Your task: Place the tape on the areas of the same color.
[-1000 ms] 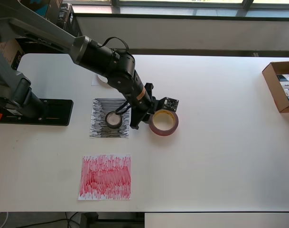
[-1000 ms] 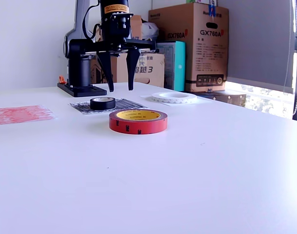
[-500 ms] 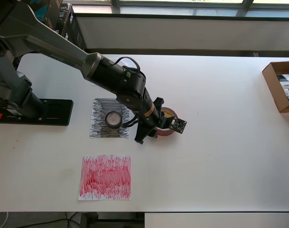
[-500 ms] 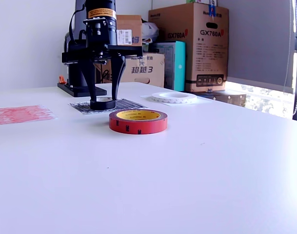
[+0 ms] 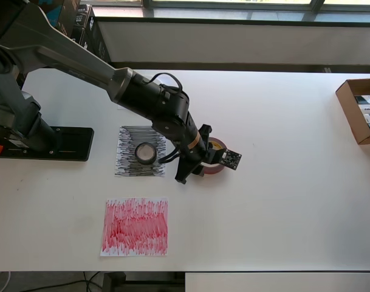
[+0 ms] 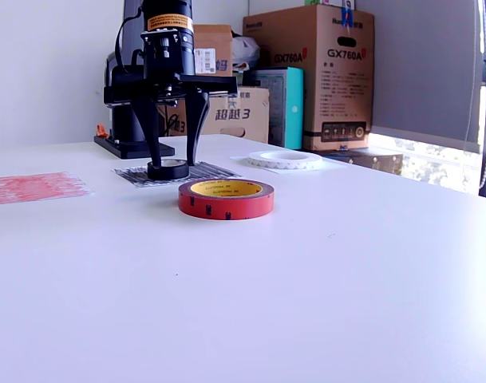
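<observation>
- Overhead view: the black arm reaches from the base at 9 o'clock toward the middle of the white counter (image 5: 282, 158), and its hand (image 5: 193, 171) hangs over the dark red tape roll with a yellowish core (image 5: 216, 164), hiding most of it.
- In the exterior view the hand (image 6: 172, 136) has its two dark fingers (image 6: 196, 120) spread apart and pointing down, with nothing between them.
- That view shows the red roll (image 6: 226, 199) lying flat on the bare counter (image 6: 306, 287), nearer the camera than the fingers, on no sheet.
- The small black tape roll (image 5: 145, 152) lies flat on the square paper sheet scribbled with black strokes (image 5: 129, 164), at 9 o'clock of the hand.
- The square paper sheet scribbled with red strokes (image 5: 135, 226) lies bare at 7 o'clock of the hand, well apart from it.
- The large translucent white tape roll (image 6: 285, 159) lies flat on a plain white sheet (image 6: 243, 160) in the exterior view; overhead, the arm covers it.
- An open cardboard box (image 5: 359, 109) sits at the counter's 3 o'clock edge.
</observation>
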Controlling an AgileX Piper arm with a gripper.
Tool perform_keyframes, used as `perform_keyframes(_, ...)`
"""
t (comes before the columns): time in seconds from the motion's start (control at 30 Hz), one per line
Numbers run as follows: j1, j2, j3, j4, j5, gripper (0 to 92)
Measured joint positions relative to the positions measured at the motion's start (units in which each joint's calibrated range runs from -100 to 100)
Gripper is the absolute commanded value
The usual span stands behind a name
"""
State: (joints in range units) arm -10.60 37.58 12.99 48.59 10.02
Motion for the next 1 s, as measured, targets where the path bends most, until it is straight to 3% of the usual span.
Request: perform_keyframes(1.0, 0.9, 4.9, -2.3, 0.0, 0.9, 44.2)
